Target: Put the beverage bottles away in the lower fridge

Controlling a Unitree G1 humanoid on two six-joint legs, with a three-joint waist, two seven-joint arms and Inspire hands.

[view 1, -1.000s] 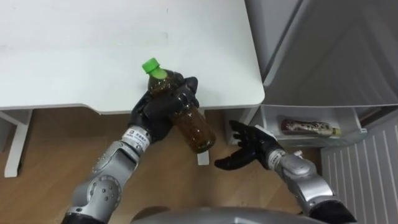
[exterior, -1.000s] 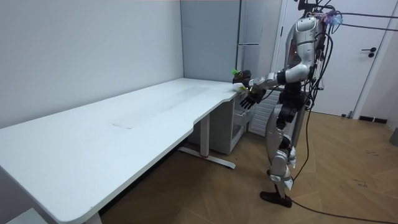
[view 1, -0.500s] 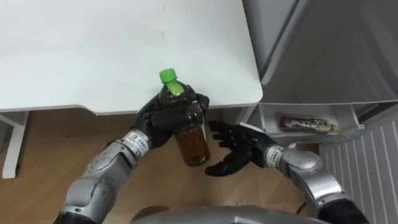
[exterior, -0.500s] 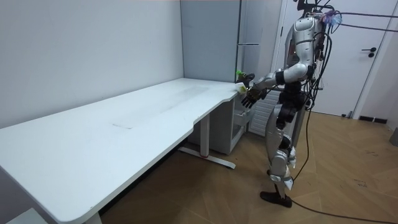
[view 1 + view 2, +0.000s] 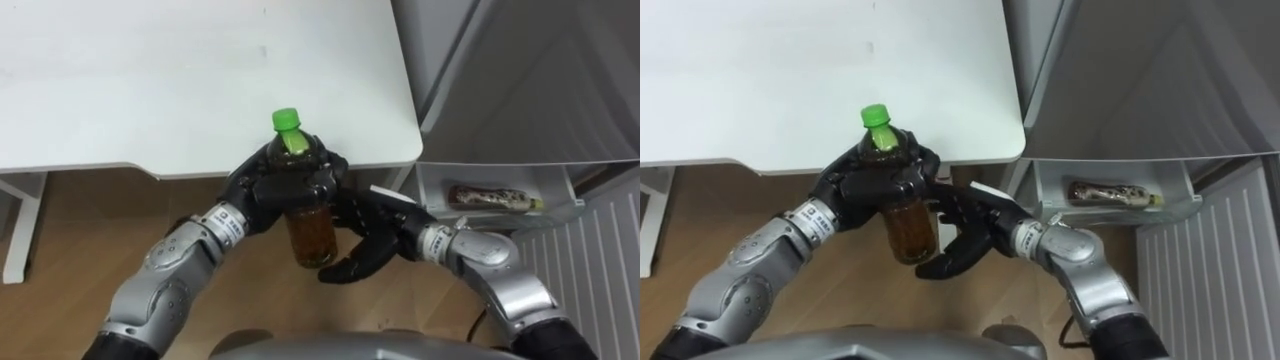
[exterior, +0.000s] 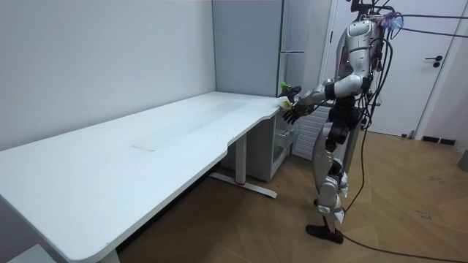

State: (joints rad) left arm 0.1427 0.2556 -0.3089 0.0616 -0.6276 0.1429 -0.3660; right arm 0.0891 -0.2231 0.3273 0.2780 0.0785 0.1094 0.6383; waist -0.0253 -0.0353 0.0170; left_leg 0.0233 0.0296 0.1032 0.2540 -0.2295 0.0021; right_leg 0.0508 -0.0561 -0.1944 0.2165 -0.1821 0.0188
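Note:
A brown tea bottle (image 5: 308,225) with a green cap (image 5: 287,120) stands upright in the air just off the white table's near edge. My left hand (image 5: 275,185) is shut round its upper half. My right hand (image 5: 370,235) is open, its palm close beside the bottle's lower half on the right. In the right eye view the bottle (image 5: 906,225) sits between my left hand (image 5: 870,182) and my right hand (image 5: 965,238). A second drink bottle (image 5: 495,198) lies on its side in the open lower fridge compartment (image 5: 440,190) at right. In the room view I stand at the table's far end by the fridge (image 6: 292,44).
The white table (image 5: 150,80) fills the upper left, with wood floor (image 5: 60,260) beneath it. The fridge's grey door (image 5: 540,80) rises at right, and a ribbed white panel (image 5: 590,270) sits at lower right.
My left hand has tipped the bottle from slanted to upright and carried it slightly right. My right hand has moved left, up to the bottle's lower half.

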